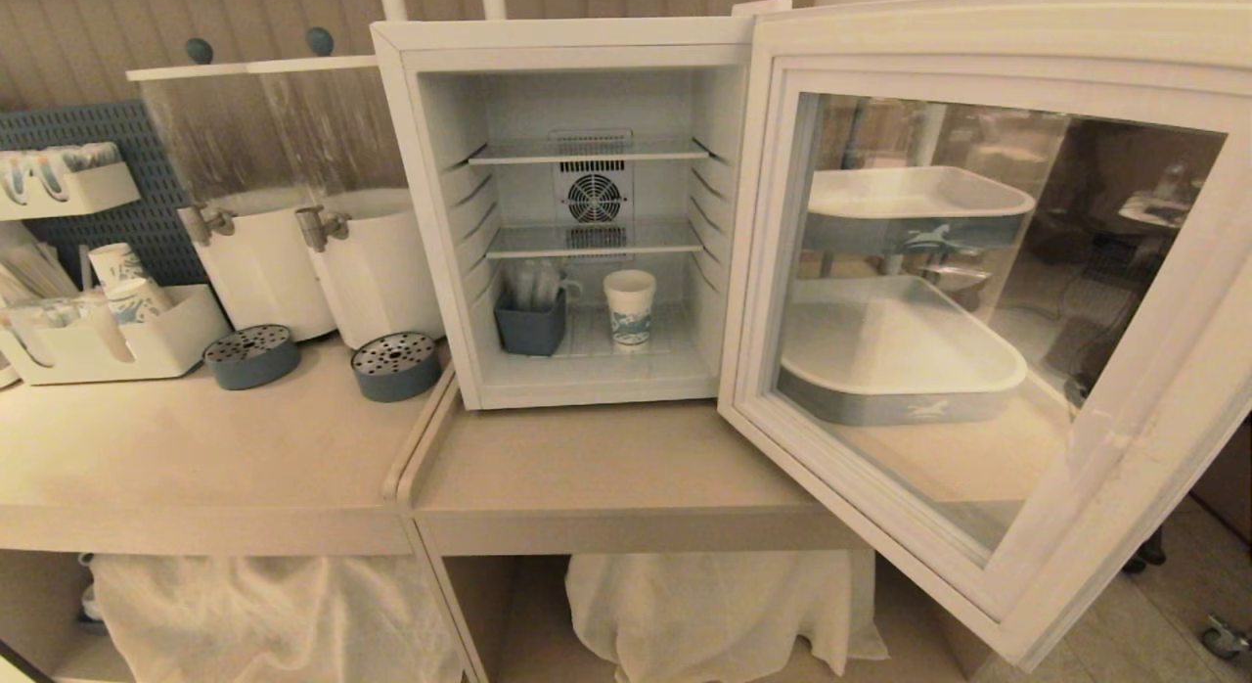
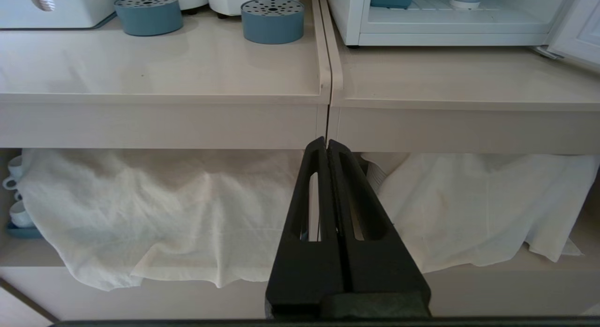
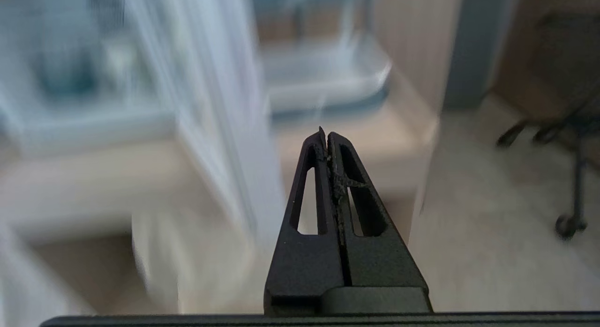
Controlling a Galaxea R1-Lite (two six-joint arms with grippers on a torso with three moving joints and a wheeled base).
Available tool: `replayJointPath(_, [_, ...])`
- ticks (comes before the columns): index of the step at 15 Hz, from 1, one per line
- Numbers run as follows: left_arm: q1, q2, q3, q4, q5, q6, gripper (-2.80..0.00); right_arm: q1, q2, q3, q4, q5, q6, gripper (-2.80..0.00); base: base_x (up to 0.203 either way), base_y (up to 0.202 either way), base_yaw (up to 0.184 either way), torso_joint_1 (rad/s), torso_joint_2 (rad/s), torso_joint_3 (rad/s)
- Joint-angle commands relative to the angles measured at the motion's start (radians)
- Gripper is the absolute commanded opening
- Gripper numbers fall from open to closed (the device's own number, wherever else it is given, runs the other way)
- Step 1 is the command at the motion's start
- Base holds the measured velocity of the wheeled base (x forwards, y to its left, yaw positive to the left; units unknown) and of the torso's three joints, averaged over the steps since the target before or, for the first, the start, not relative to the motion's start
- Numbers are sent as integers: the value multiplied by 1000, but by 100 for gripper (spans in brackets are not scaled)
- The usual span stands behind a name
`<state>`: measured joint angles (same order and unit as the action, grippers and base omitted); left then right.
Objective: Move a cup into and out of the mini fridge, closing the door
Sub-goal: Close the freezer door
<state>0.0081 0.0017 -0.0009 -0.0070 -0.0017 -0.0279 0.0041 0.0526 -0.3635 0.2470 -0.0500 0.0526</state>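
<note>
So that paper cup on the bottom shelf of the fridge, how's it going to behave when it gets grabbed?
The paper cup looks thin-walled, so a hard squeeze would probably dent it. It stands upright and is taller than its base is wide, so a sideways nudge could tip it on the wire shelf. It appears empty, so likely very light. The blue bin beside it leaves limited room on that side.

R gripper (image 3: 327, 135) w/ 2 black fingers (image 3: 309, 186) pressed together, blurred white door (image 3: 225, 107) edge ahead, pale floor (image 3: 492, 214) beside

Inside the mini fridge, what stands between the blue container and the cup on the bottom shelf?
Nothing: in the head view, bare wire shelf separates the blue container from the cup; they stand apart, inside the mini fridge.
</note>
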Motion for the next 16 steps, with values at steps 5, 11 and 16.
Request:
replayJointPath(5, [1, 1, 1, -1, 0, -1, -280, -43, 868, -390, -251, -186, 68, -280, 0, 0, 0, 0, 0, 0])
replayJointPath(11, [1, 1, 0, -1, 0, 0, -280, -431, 1456, -788, -319, 529, 154, -280, 0, 0, 0, 0, 0, 0])
replayJointPath(16, [1, 0, 1, -1, 0, -1, -280, -774, 1627, -1110, 49, 1572, 224, -280, 0, 0, 0, 0, 0, 0])
